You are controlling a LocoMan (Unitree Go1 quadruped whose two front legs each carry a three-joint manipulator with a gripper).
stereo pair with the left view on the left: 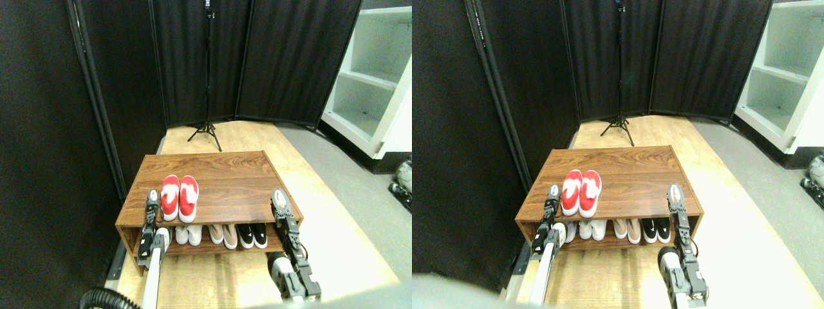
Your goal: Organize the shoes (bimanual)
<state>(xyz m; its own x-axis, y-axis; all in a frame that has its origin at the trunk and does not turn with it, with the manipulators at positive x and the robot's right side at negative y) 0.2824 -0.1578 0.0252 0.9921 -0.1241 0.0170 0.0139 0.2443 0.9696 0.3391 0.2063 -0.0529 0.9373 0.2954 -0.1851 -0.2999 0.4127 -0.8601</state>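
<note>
The pair of red shoes [178,196] with white lining lies side by side on the top board of the wooden shoe rack [225,177], near its front left. My left gripper [152,198] sits just left of the pair, close to the left shoe. Over by the front right corner of the top board is my right gripper [277,198], well apart from the shoes. Neither gripper holds anything that I can see.
On the lower shelf stand a white pair [188,234], a beige pair [224,235] and a black pair [252,235]. Black curtain panels [38,148] close the left and back. A tripod stand [207,132] is behind the rack, a white shelf unit [373,84] at right.
</note>
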